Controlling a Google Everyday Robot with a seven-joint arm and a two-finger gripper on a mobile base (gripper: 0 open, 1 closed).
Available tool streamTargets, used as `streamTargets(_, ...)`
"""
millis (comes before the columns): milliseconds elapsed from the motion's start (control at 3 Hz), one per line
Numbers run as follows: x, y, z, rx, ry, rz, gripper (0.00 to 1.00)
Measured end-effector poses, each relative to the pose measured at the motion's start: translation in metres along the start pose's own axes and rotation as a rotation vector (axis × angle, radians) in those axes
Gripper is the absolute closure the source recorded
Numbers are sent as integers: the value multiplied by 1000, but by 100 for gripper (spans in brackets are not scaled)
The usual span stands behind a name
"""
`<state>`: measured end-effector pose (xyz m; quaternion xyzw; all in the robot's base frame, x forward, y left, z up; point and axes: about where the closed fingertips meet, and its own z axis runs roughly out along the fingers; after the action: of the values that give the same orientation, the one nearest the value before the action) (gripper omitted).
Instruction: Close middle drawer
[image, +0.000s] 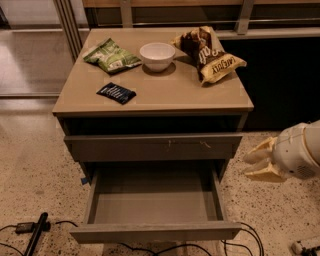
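Observation:
The middle drawer is pulled far out at the bottom of the cabinet. It is wide and shallow, with a plain grey-taupe front and an empty smooth grey box. Above it is the taller drawer front with small light scratch marks, almost flush with the cabinet. My gripper, cream-coloured on a white wrist, hangs in the air to the right of the cabinet. It is at about the height of the open drawer's back, pointing left, and touches nothing.
On the cabinet top lie a green snack bag, a white bowl, a brown chip bag and a small dark blue packet. Black cables lie on the speckled floor in front. A dark wall panel stands behind on the right.

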<state>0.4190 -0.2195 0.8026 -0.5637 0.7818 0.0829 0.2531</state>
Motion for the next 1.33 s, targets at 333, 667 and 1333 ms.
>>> streamTargets(333, 5, 6, 8, -4, 0, 10, 85)
streamTargets(667, 5, 6, 8, -4, 0, 10, 100)
streamTargets(1333, 17, 18, 65, -54, -13, 99, 100)
